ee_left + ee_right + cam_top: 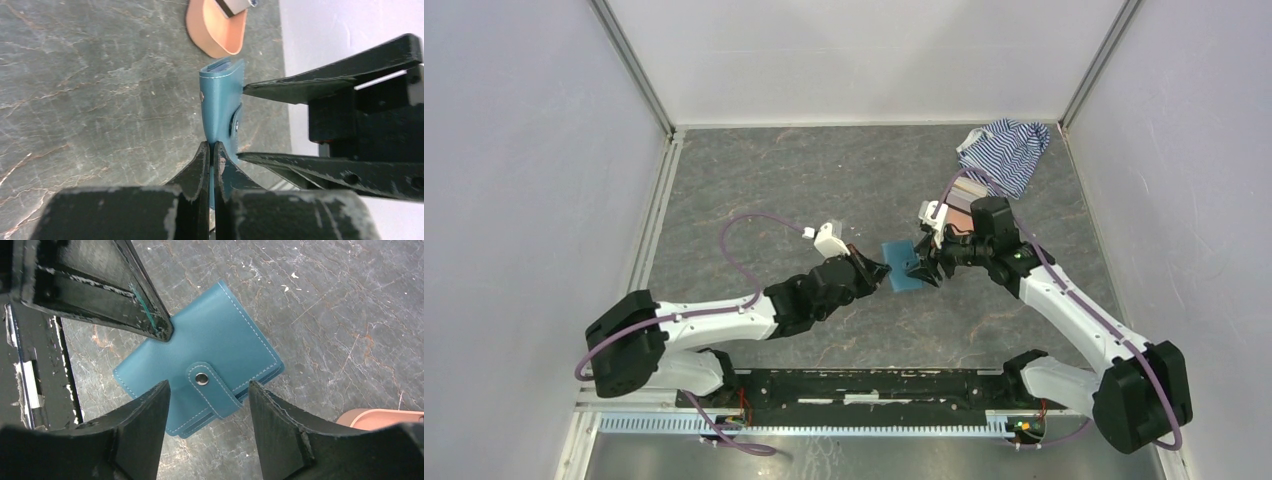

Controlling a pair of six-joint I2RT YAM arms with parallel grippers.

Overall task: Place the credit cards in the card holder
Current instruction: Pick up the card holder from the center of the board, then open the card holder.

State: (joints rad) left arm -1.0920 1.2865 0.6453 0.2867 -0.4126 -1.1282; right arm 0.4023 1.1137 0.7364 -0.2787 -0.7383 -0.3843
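- Teal, smooth leather-look skin with pale stitching round the rim: the card holder point(220, 335) is folded shut near mid-table, between the two arms. Its snap tab point(202, 379) is fastened over the open edge.
- Left gripper point(210, 152) is pinched tight on one edge of the card holder, its jaws almost meeting on the thin flap. The holder hangs above the table point(774, 180).
- Right gripper point(207, 390) has its jaws apart and straddles the tab side. One fingertip is touching or just beside the holder's edge, and nothing is clamped.
- Handling, as a judgement: light and flexible rather than stiff, so likely to sag or swing from a single-edge pinch. The sleek skin may slip, so a deep bite along an edge looks safer than a bite at a corner.
- The tab looks like the place to take hold for opening. It is small, soft and rounded, with a metal stud that should pop under a peel.
- Credit cards are not clearly in view. Being thin and rigid, they would need the pockets held agape.
- Dark grey marbled table, matte. A pink oval case point(217, 30) lies just beyond the holder, and a blue-white striped cloth point(1006, 150) sits crumpled in the far right corner.
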